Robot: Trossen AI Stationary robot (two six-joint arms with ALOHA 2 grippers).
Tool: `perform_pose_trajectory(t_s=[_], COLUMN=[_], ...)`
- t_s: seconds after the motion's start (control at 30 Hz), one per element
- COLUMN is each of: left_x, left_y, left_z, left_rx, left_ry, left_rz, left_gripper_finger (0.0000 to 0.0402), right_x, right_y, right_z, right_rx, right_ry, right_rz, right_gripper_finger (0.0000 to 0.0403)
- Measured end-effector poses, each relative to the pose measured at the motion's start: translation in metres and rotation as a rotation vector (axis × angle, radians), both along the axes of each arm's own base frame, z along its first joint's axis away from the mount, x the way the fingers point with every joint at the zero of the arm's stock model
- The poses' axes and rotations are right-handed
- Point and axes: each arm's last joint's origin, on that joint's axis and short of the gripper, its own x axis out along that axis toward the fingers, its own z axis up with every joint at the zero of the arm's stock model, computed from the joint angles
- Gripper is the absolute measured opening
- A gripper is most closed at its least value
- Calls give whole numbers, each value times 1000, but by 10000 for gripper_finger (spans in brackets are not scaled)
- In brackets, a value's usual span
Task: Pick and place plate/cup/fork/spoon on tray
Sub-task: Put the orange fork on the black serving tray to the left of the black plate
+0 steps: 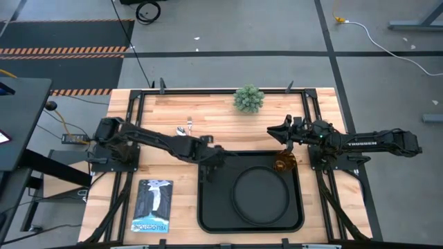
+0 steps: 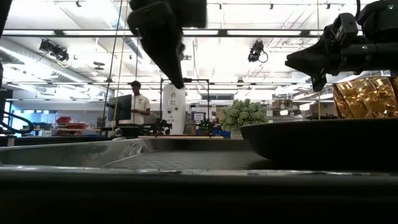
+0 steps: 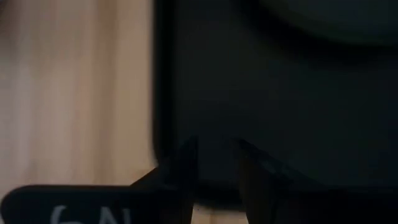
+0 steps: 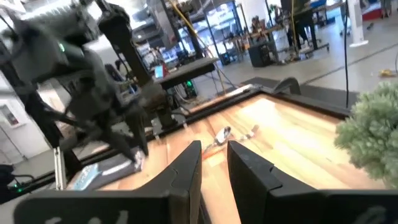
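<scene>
— Left claw (image 1: 208, 168): where is it found?
— It is seen hanging over the left rim of the black rectangular tray (image 1: 208, 207), near its far left corner. Its two dark fingers (image 3: 180, 180) are parted by a narrow gap, with nothing held between them.

— And the right claw (image 1: 275, 131)?
— It is raised above the wooden bench (image 1: 208, 111), just beyond the tray's far right corner. Its fingers (image 4: 186, 171) are also slightly apart and empty.

— Where are the task's things located?
— The round matte black plate (image 1: 261, 194) with its raised rim lies inside the tray, towards the right half. The amber glass cup (image 1: 284, 164), faceted and translucent, stands in the tray's far right corner, just beside the plate. The fork (image 1: 190, 125) and spoon (image 1: 181, 130), metal with orange handles, lie close together on the bare bench beyond the left arm, well apart from the tray.

— What else is noted around them?
— A small green potted plant (image 1: 248, 98) stands near the bench's far edge. A dark booklet (image 1: 151, 205) lies flat to the left of the tray. A person (image 2: 138, 102) is seen standing in the room behind.
</scene>
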Motion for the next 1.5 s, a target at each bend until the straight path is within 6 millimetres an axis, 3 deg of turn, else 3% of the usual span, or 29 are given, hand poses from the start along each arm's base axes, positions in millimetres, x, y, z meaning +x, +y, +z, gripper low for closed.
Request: perform_pose_trajectory(t_s=[0.1,0.23,0.4,0.6,0.93,1.2,1.37,1.5], left_x=[-8,-8,-8,-25,-45,-88,-106,-108], left_y=[1,-6,-20,-25,-18,13,49,76], left_z=[10,10,-9,-44,-49,-41,-56,-69], left_rx=[42,75,67,53,35,82,-13,-102], left_ry=[-11,-16,-30,29,46,-81,-202,-262], left_rz=[29,20,2,43,177,401,672,836], left_gripper_finger=[109,109,109,109,109,109,109,109], right_x=[0,0,0,0,0,1,1,1], right_y=[0,0,0,0,0,0,0,0], right_z=[-2,-3,-4,-4,-3,-3,-1,1], right_rx=[10,17,30,20,25,23,7,1], right_ry=[23,31,35,34,28,21,7,-11], right_rz=[1,1,5,14,0,-3,-11,-11], right_gripper_finger=[84,84,84,84,84,84,84,84])
